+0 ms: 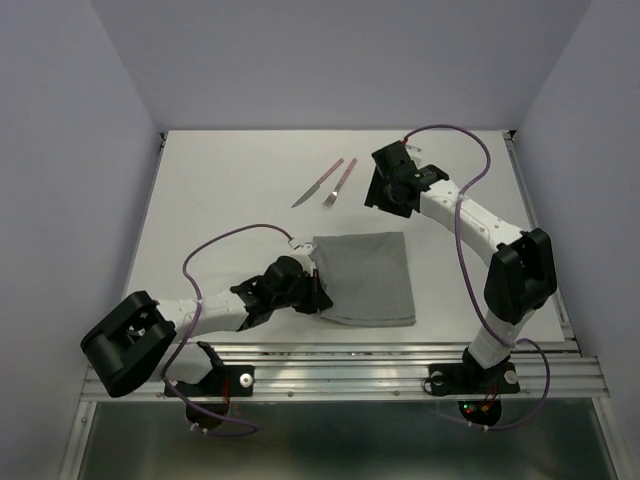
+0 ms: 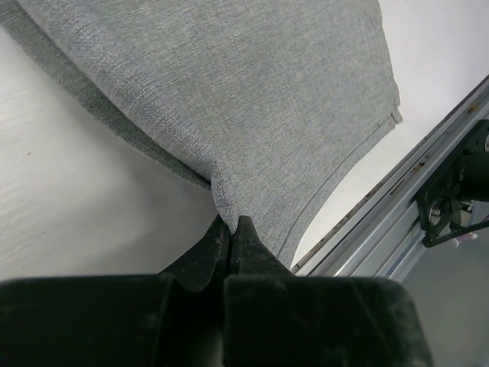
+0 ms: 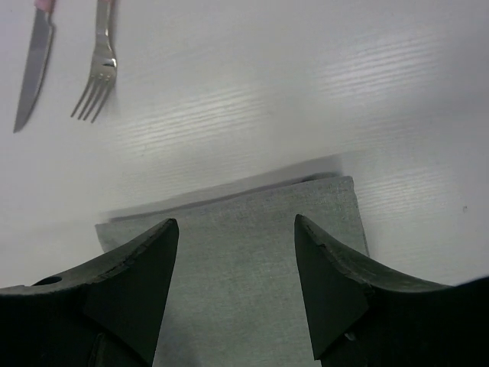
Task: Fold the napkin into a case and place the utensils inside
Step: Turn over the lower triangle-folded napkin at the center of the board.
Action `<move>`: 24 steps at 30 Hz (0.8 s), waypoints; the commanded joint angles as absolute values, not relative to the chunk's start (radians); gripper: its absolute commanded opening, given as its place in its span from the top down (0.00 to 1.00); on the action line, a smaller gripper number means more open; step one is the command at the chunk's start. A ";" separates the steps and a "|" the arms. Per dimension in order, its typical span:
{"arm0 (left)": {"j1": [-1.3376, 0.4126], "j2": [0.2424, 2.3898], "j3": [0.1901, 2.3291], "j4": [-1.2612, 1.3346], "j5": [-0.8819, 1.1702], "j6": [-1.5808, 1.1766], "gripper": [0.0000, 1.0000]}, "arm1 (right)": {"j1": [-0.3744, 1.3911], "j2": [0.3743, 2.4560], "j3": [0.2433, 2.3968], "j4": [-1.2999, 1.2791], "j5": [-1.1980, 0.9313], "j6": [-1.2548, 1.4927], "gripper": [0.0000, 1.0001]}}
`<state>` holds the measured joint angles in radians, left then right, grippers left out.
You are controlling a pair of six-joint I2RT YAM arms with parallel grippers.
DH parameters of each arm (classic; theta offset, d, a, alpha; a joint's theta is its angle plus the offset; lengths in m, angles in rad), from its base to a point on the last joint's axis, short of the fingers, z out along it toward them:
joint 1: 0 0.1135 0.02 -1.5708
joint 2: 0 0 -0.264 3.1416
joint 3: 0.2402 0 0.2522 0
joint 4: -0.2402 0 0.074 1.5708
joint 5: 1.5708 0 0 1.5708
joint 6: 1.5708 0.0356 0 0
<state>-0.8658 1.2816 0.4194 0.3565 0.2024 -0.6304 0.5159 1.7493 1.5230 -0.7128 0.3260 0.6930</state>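
Left gripper point(image 1: 316, 291) at napkin's near-left corner, jaws pinched narrow on the cloth edge; in left wrist view the fingertips point(image 2: 231, 223) meet right on the hem, cloth bunched up into them. Napkin point(image 1: 368, 275) grey, folded to a rough rectangle, lying flat mid-table point(image 1: 220, 200), near edge just short of the metal rail point(image 1: 380, 352). Left wrist view shows napkin point(image 2: 267, 92) in two layers, lower layer sticking out along the left side, rail point(image 2: 382, 222) just past its corner. Knife point(image 1: 318, 183) beyond napkin's far-left corner, well apart from it, lying diagonal, pinkish handle away from napkin, blade tip toward it. Fork point(image 1: 341, 182) just right of knife, roughly parallel, not touching, tines toward napkin. Right gripper point(image 1: 380, 200) past napkin's far edge, just right of fork, raised off the table, jaws spread wide, nothing between them. Right wrist view: both fingers apart point(image 3: 237, 222), napkin's far edge point(image 3: 237, 275) seen in the gap below, knife point(image 3: 34, 69) and fork point(image 3: 98, 76) at upper left on bare table point(image 3: 306, 92). Utensils not in or on napkin.
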 commanded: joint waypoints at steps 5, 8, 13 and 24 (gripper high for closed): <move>-0.816 1.170 0.344 0.364 0.121 -0.693 1.00 | 0.520 1.713 1.467 -0.680 0.345 0.709 0.32; -0.792 1.151 0.318 0.357 0.118 -0.710 1.00 | 0.520 1.709 1.456 -0.680 0.345 0.709 0.32; -0.779 1.093 0.310 0.312 0.115 -0.733 0.14 | 0.520 1.694 1.437 -0.680 0.344 0.712 0.31; -0.726 0.927 0.511 0.046 -0.057 -0.743 0.19 | 0.511 1.632 1.394 -0.681 0.339 0.715 0.31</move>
